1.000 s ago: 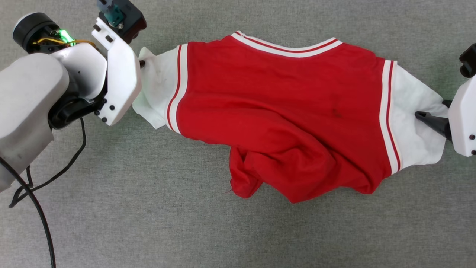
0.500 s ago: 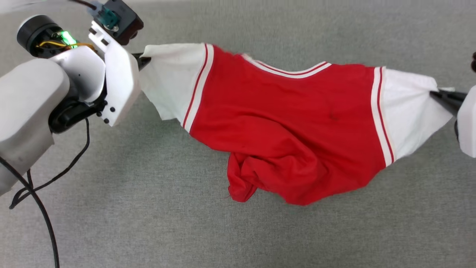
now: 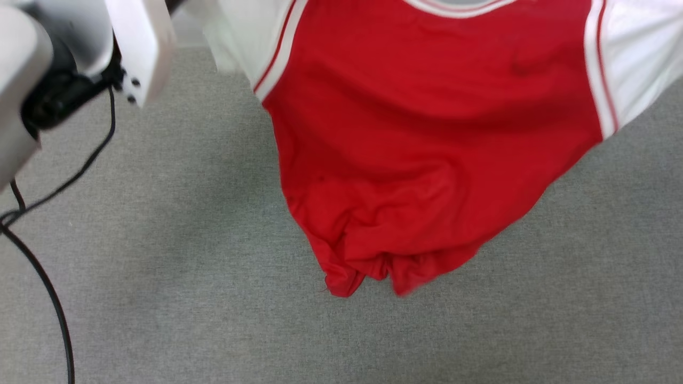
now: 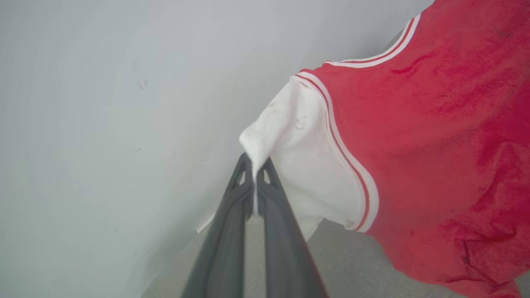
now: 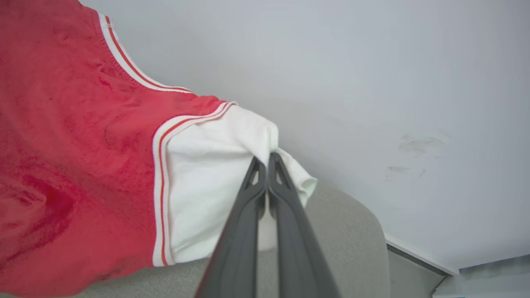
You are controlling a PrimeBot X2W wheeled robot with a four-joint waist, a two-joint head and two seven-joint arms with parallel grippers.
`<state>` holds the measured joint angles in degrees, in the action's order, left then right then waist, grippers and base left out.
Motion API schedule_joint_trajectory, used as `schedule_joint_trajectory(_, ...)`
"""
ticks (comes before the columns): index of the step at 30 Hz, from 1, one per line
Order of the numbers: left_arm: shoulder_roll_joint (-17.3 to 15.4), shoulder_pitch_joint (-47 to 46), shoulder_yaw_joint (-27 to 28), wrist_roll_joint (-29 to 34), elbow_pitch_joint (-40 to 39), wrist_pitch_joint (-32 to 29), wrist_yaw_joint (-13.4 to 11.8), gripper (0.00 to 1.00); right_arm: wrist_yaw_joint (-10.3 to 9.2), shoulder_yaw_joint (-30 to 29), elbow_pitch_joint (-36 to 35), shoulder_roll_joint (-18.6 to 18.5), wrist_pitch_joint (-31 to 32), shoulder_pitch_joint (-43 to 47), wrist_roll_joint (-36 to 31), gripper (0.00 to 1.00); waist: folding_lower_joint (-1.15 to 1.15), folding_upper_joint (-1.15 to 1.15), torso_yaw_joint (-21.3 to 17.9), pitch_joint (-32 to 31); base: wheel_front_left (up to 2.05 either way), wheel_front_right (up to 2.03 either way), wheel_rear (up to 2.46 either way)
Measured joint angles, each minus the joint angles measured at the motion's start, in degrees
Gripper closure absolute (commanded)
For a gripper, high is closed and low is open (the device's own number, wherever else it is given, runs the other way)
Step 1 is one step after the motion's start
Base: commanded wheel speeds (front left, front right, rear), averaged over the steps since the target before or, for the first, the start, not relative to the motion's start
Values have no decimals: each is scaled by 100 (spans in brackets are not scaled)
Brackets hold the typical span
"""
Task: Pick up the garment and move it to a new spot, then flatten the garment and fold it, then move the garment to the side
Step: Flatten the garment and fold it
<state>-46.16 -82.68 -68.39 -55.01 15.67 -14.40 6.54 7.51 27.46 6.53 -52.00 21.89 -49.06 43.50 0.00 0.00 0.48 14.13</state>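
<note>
Nearest, the bunched lower hem (image 3: 363, 272) of the garment (image 3: 427, 133) hangs low over the grey desk (image 3: 187, 298); whether it brushes the surface is unclear. Farther up, the red body drapes in loose folds, slung between both arms. Farthest, the left fingers (image 4: 238, 198) are pressed together on the left white sleeve (image 4: 302, 174), and the right fingers (image 5: 244, 215) likewise pinch the right sleeve (image 5: 203, 198). The pickup looks done and the carry to a new spot under way; flattening, folding and moving aside remain.
</note>
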Motion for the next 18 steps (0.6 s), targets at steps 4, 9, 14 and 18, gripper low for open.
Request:
schedule_joint_trajectory(4,126,-434,245,119,105,208,-77,100,0,-299,10,202,-77,-635,-393,100,0,0,-6,112,0,0,0)
schedule_joint_trajectory(9,380,-1002,514,268,419,449,-154,100,0,-444,234,625,30,-1610,-887,100,0,0,-7,403,0,0,0)
schedule_joint_trajectory(14,632,-1709,780,409,851,697,-165,100,0,-442,601,1036,55,-2718,-1436,100,0,0,-17,788,0,0,0)
schedule_joint_trajectory(18,802,-2201,982,495,1206,926,-174,100,0,-497,991,1343,-82,-3525,-1767,100,0,0,-24,1107,0,0,0)
